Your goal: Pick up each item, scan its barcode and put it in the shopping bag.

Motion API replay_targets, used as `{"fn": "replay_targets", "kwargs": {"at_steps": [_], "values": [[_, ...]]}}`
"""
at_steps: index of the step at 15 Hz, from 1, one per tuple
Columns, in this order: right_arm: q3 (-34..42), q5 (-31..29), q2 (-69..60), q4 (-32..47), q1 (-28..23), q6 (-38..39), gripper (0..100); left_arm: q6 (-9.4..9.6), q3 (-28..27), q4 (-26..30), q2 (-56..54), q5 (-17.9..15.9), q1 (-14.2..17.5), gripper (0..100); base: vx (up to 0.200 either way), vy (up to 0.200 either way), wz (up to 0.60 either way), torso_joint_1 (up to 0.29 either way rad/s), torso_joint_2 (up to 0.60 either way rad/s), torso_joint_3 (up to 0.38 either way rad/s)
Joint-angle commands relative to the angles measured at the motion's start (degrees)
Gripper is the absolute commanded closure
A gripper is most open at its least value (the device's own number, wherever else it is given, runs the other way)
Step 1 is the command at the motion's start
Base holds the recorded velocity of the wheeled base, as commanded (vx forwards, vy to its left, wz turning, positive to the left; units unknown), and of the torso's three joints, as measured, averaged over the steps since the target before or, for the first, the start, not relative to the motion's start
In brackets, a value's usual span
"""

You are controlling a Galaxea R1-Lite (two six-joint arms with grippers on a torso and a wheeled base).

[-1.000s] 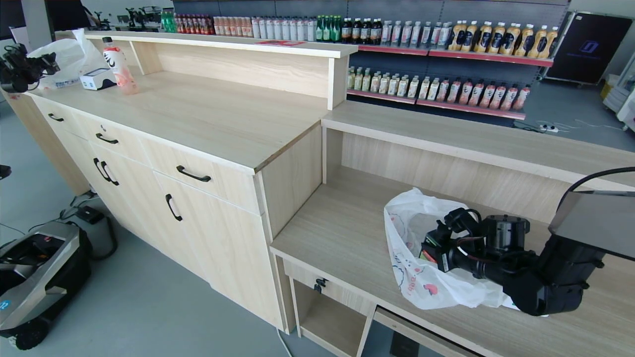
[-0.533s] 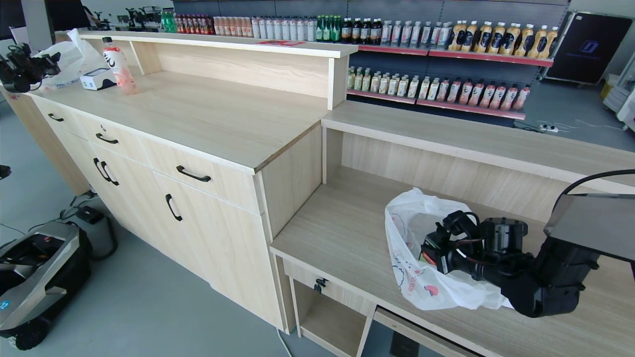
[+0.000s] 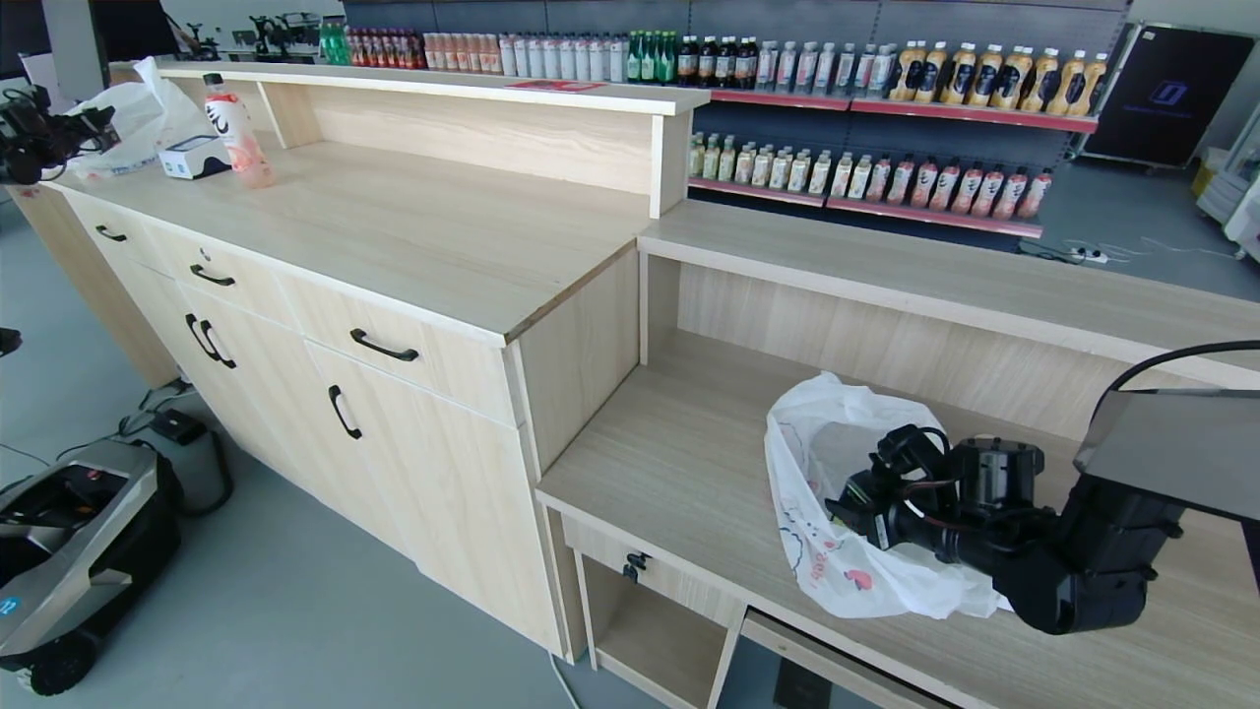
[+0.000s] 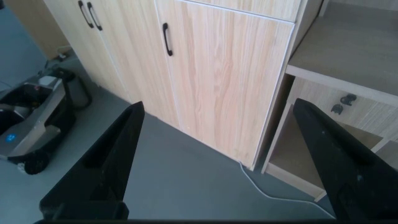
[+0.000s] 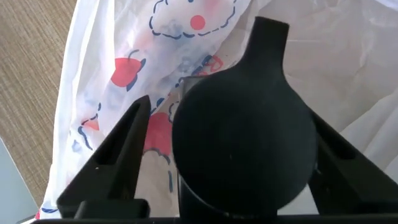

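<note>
The white shopping bag with red and blue prints lies open on the lower counter. My right gripper is inside the bag's mouth. In the right wrist view, a dark bottle-shaped item sits between the right gripper's fingers, which are opening and stand apart from it, with the bag's plastic around it. My left gripper hangs open over the grey floor in front of the cabinet doors, with nothing between its fingers. A pink bottle stands on the upper counter far to the left.
Beside the pink bottle are a small white and black box and another white bag. A raised wooden ledge runs behind the lower counter. Shelves of bottles line the back. A grey wheeled machine stands on the floor at left.
My right gripper has shifted a little lower and deeper into the bag. The red and green patch at its tip has gone out of sight. The bag has moved slightly.
</note>
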Motion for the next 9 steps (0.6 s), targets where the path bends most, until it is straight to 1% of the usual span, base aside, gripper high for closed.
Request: {"fn": "replay_targets", "kwargs": {"at_steps": [1, 3, 4, 6, 8, 9], "values": [[0.0, 0.0, -0.1, 0.0, -0.2, 0.0, 0, 0.02, 0.0, 0.0, 0.0, 0.0, 0.0, 0, 0.0, 0.0, 0.0, 0.0, 0.0, 0.0], [0.2, 0.6, -2.6, 0.1, -0.2, 0.0, 0, 0.02, 0.0, 0.0, 0.0, 0.0, 0.0, 0, 0.0, 0.0, 0.0, 0.0, 0.0, 0.0], [0.3, 1.8, -5.3, 0.7, -0.2, 0.0, 0, 0.02, 0.0, 0.0, 0.0, 0.0, 0.0, 0, 0.0, 0.0, 0.0, 0.0, 0.0, 0.0], [0.8, 1.8, -12.8, 2.8, -0.1, -0.4, 0, 0.02, 0.0, 0.0, 0.0, 0.0, 0.0, 0, 0.0, 0.0, 0.0, 0.0, 0.0, 0.0], [1.9, 1.4, -20.1, 6.4, -1.1, -5.0, 0, 0.02, 0.0, 0.0, 0.0, 0.0, 0.0, 0, 0.0, 0.0, 0.0, 0.0, 0.0, 0.0], [3.9, 1.5, -26.3, 10.1, -3.2, -8.7, 0, 0.02, 0.0, 0.0, 0.0, 0.0, 0.0, 0, 0.0, 0.0, 0.0, 0.0, 0.0, 0.0]]}}
